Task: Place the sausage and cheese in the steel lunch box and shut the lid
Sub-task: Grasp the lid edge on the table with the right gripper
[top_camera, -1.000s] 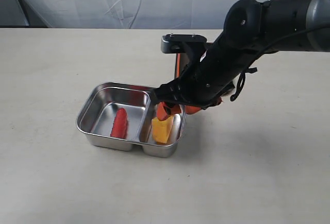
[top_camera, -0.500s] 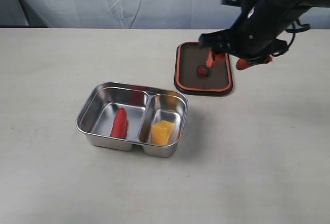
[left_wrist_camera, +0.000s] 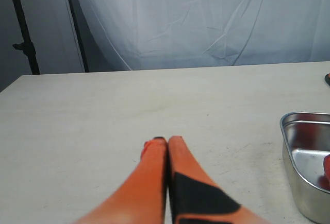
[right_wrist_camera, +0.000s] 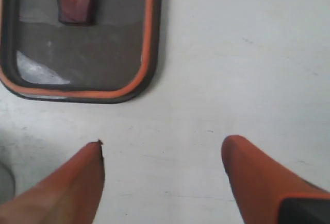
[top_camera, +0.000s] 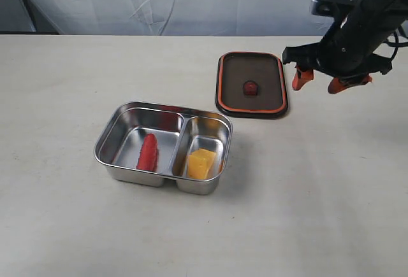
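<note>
Sausage point(top_camera: 147, 152) lies in the wider compartment of the steel lunch box point(top_camera: 137, 176) and the cheese point(top_camera: 201, 163) in the narrower one, both well away from the right gripper point(top_camera: 320, 83). That gripper hangs over the desk point(top_camera: 319, 194), fingers spread and empty. The lid point(top_camera: 252, 105) lies flat just beside it, tab point(top_camera: 250, 87) upward. The left gripper point(left_wrist_camera: 164, 140) is pressed closed, holding nothing, away from the box.
</note>
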`<state>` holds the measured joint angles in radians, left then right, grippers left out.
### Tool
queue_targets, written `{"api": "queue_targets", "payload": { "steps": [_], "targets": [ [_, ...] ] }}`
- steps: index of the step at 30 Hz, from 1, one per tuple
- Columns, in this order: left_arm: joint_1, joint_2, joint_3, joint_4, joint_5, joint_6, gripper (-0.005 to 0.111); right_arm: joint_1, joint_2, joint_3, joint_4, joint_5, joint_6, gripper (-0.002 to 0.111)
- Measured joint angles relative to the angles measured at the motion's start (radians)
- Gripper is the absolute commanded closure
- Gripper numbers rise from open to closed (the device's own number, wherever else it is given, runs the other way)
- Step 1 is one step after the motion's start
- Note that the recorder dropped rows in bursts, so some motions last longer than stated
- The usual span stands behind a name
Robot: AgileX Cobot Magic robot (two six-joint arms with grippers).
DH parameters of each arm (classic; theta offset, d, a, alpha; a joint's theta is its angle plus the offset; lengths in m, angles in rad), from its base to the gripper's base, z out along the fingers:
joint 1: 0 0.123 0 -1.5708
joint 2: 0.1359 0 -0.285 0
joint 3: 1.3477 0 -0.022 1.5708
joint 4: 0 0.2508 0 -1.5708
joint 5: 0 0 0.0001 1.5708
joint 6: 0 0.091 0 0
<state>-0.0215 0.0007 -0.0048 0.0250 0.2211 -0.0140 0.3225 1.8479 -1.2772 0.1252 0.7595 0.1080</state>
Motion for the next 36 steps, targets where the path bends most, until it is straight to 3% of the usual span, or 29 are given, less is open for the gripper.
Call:
{"api": "queue_targets", "payload": {
  "steps": [19,36],
  "targets": [
    [0.000,0.000,0.000,0.000,0.000,0.000,0.107,0.000,0.183,-0.008,0.025,-0.293,0.000,0.044],
    [0.000,0.000,0.000,0.000,-0.002,0.000,0.107,0.001,0.342,-0.183,0.084,-0.171,0.000,0.044]
  ]
}}
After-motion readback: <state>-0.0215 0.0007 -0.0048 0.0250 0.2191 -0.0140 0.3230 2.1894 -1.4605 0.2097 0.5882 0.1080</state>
